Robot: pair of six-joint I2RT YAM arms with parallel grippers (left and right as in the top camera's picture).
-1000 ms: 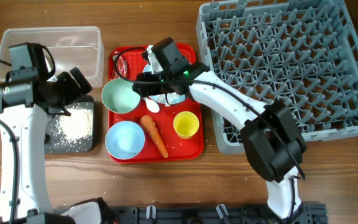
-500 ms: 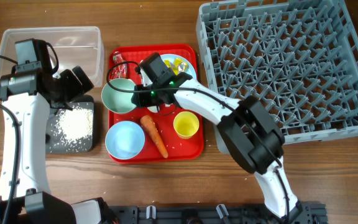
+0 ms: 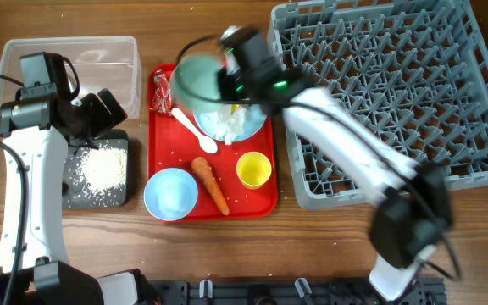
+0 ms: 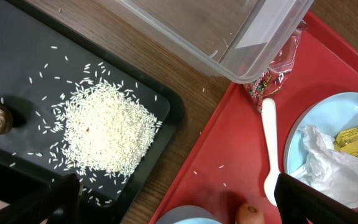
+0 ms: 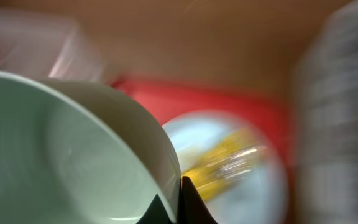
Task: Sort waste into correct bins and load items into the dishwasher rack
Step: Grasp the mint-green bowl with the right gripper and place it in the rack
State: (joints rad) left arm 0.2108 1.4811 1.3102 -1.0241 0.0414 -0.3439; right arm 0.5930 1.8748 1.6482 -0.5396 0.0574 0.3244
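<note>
Bowl held by right fingers, tilted above red tray, left fingers spread

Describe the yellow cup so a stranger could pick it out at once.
Find the flat red tray between the black tray and the grey rack. Near its lower right corner in the overhead view, right of the orange carrot, stands the yellow cup. It is the only yellow round vessel, and smaller than the light blue bowl left of the carrot.
</note>
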